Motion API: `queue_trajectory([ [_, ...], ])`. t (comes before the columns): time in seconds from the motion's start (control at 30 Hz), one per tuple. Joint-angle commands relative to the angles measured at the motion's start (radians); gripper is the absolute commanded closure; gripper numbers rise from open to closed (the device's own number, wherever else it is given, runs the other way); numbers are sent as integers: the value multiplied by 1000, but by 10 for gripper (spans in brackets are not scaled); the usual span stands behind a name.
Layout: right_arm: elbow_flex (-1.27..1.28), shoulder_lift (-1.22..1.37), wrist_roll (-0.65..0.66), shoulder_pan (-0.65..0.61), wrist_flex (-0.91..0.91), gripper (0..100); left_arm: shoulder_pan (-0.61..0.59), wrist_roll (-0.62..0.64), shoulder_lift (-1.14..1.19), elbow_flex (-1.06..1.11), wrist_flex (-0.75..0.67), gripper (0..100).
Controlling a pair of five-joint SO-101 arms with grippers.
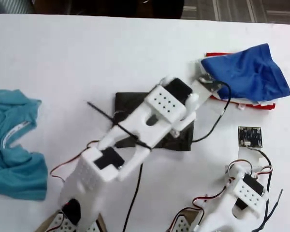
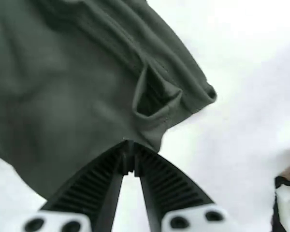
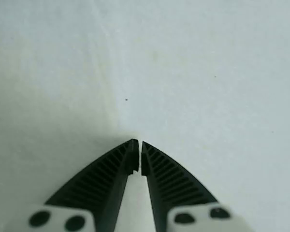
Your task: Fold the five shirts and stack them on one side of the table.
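So the dark shirt lies folded mid-worktop, mostly under the left arm. The left tool is pinched basically shut right at the dark shirt's hem, and I can't tell if any cloth is actually caught. The right tool is closed on nothing, over bare worktop off the dark shirt's corner, toward the arm bases. The fabric looks light and floppy and will probably sag and slide, so I'd grab a doubled edge. A blue shirt sits just past the dark shirt's far corner, and a teal shirt is well off the opposite side.
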Motion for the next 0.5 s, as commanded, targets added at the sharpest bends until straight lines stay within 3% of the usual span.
queue_trajectory([
  [0.0,-5,-25,-2,8,-19,978,-37,-23,-37,81,-92,975],
  [0.27,-5,-25,-2,8,-19,978,74,3,69,189,-262,975],
  [0.47,-5,-25,-2,8,-19,978,115,3,69,102,-219,975],
])
